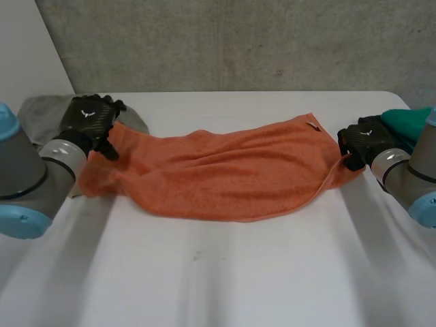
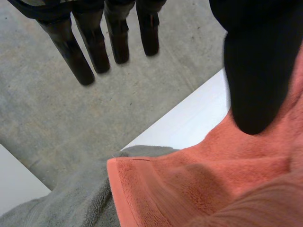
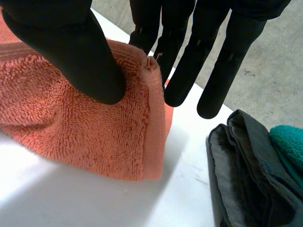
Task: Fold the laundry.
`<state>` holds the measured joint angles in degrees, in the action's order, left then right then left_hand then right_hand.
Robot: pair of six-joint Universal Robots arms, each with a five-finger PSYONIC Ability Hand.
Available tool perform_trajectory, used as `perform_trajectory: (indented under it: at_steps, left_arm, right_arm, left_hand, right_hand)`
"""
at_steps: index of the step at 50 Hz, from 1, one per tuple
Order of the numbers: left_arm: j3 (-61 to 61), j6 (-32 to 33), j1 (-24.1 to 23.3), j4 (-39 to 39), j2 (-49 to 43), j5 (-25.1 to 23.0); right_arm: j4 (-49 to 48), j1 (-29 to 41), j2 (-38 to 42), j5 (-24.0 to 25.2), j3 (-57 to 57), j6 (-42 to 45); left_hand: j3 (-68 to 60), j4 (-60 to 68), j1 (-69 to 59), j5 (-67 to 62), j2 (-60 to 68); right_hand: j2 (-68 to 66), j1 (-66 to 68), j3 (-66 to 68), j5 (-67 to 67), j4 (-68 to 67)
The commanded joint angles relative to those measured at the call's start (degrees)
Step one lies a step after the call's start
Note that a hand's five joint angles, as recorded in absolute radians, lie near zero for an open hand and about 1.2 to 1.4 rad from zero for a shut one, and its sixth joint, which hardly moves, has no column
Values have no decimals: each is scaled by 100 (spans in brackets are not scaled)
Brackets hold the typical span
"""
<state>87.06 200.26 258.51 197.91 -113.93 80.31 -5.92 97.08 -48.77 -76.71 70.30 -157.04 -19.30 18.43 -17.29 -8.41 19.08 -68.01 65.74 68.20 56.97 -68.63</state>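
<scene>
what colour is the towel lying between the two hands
Plain orange. The towel shows best in the head view.

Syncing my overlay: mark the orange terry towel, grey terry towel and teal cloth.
Orange terry towel (image 1: 225,174): head view, its middle.
Grey terry towel (image 2: 71,203): left wrist view, its nap.
Teal cloth (image 3: 289,141): right wrist view, its edge.

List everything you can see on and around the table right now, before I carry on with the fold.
orange towel: one, orange, mid-table, stretched between the hands
grey cloth: one, light grey, far left, under the towel's corner
dark grey cloth: one, dark grey, beside the right hand
teal cloth: one, teal, on the dark grey cloth
table: one, white
wall: one, grey concrete, behind the table
left hand: one, black, open, at the towel's far left corner
right hand: one, black, pinching the towel's right corner
</scene>
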Motion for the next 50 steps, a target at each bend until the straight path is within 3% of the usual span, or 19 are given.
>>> perform_trajectory:
  at_steps: [1,3,5,10,15,23,27,34,50]
  left_arm:
    - [179,136,50,-1771,837,-59]
    - [267,154,94,-2167,969,-130]
    - [495,163,251,-2685,1171,-279]
    - [1049,198,726,-2925,1400,-779]
    - [1602,373,1130,-2784,1531,-1359]
    - [1815,681,1324,-2354,1278,-1554]
    - [1517,900,1184,-2090,672,-1492]
    - [770,1033,763,-1642,-119,-1255]
    - [-1191,1586,120,-1290,-1526,-350]
  right_arm:
    - [-23,-22,8,-29,-25,191]
    - [-15,-22,8,-29,-43,200]
    - [-15,-14,16,-29,-43,208]
    - [-6,30,78,-37,-43,314]
    - [3,74,148,-64,-34,515]
    - [3,118,175,-64,-17,683]
    - [12,145,201,-64,-8,727]
    - [12,224,245,-64,45,911]
    - [12,303,333,-81,106,1228]
  left_hand:
    - [474,-387,273,385,-452]
    - [-81,167,-281,-169,102]
    - [-1473,1559,-1673,-1561,1494]
    - [-4771,4858,-4972,-4860,4793]
    - [-5735,5821,-5935,-5824,5756]
    - [-5015,5101,-5215,-5103,5036]
    - [-2748,2835,-2949,-2837,2770]
    - [-641,728,-842,-730,663]
    - [-537,623,-737,-625,558]
  right_hand:
    - [-1199,1426,1180,1303,-1137]
    - [-1199,1426,1180,1303,-1137]
    - [-1199,1426,1180,1303,-1137]
    - [-1199,1426,1180,1303,-1137]
    - [-1199,1426,1180,1303,-1137]
    - [-1199,1426,1180,1303,-1137]
    - [-1199,1426,1180,1303,-1137]
    - [-1199,1426,1180,1303,-1137]
    - [-1199,1426,1180,1303,-1137]
